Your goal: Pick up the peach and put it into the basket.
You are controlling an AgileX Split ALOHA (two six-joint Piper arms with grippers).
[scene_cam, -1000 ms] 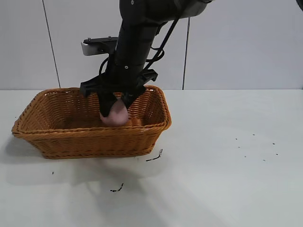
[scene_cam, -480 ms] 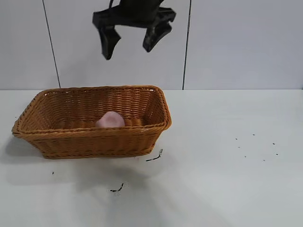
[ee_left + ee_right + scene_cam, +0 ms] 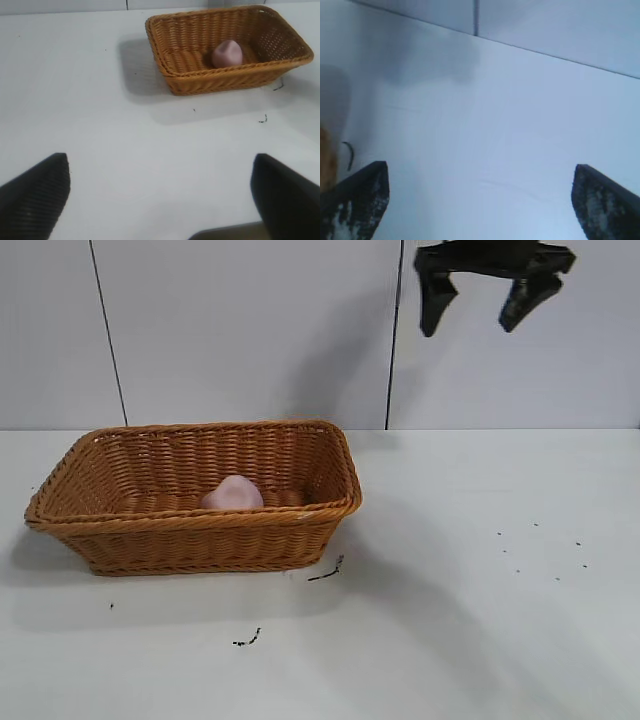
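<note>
The pale-pink peach [image 3: 232, 493] lies inside the orange-brown wicker basket [image 3: 190, 540] on the left half of the white table, free of any gripper. It also shows in the left wrist view [image 3: 227, 53], resting on the floor of the basket [image 3: 220, 82]. My right gripper [image 3: 478, 302] hangs open and empty high above the table, up and to the right of the basket; in its own view its gripper [image 3: 480, 200] has the jaws wide apart over bare table. My left gripper [image 3: 160, 195] is open and empty, well away from the basket, and is out of the exterior view.
Small dark scraps lie on the table by the basket's front right corner [image 3: 328, 570] and nearer the front [image 3: 248, 640]. A few dark specks dot the right side [image 3: 540, 550]. A grey panelled wall stands behind the table.
The right gripper let go of the peach in the basket, rose clear of it, and then moved to the right, open. The peach stays in the basket.
</note>
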